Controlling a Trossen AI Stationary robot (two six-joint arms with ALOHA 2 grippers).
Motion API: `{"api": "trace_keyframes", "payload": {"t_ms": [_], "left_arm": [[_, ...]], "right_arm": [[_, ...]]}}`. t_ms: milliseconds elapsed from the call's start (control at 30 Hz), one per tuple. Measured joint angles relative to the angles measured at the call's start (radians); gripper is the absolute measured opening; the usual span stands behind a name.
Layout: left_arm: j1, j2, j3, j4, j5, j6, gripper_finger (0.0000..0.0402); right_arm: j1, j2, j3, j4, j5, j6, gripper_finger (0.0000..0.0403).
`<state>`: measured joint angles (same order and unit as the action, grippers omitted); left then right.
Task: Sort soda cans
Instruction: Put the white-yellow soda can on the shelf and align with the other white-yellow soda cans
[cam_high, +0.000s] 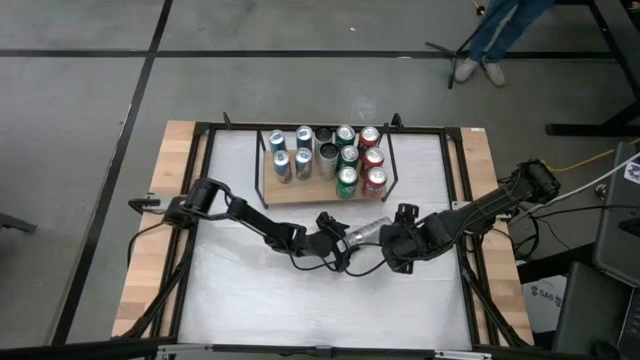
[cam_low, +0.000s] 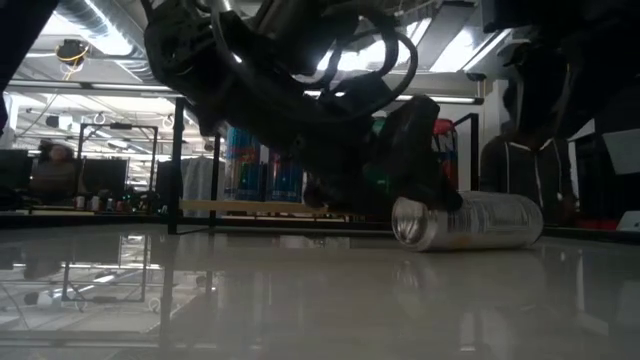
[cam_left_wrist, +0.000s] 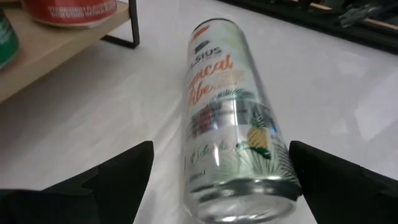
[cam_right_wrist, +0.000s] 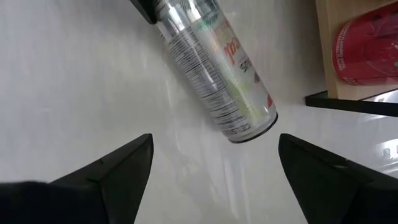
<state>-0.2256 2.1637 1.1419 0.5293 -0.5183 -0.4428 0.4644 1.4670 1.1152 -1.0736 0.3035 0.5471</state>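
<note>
You've got one silver can (cam_high: 367, 231) lying on its side on the white table (cam_high: 300, 300), just in front of the wooden rack (cam_high: 300, 190). Its label reads "CELSIUS", with orange script below and a pineapple picture; the rest is too small to read. Your left gripper (cam_left_wrist: 217, 180) sits at one end of it, fingers spread wide on either side, not gripping. Your right gripper (cam_right_wrist: 211, 168) points at the other end, fingers apart too, holding nothing. The other cans (cam_high: 325, 155) stand upright on the rack: blue-and-silver on the left, green, then red on the right.
</note>
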Motion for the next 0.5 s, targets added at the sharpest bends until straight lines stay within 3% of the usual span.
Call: {"api": "trace_keyframes", "payload": {"t_ms": [500], "left_arm": [[-0.002, 0.098, 0.0, 0.17, 0.042, 0.0, 0.0363]], "right_arm": [[0.0, 0.0, 0.0, 0.009, 0.026, -0.002, 0.0335]]}}
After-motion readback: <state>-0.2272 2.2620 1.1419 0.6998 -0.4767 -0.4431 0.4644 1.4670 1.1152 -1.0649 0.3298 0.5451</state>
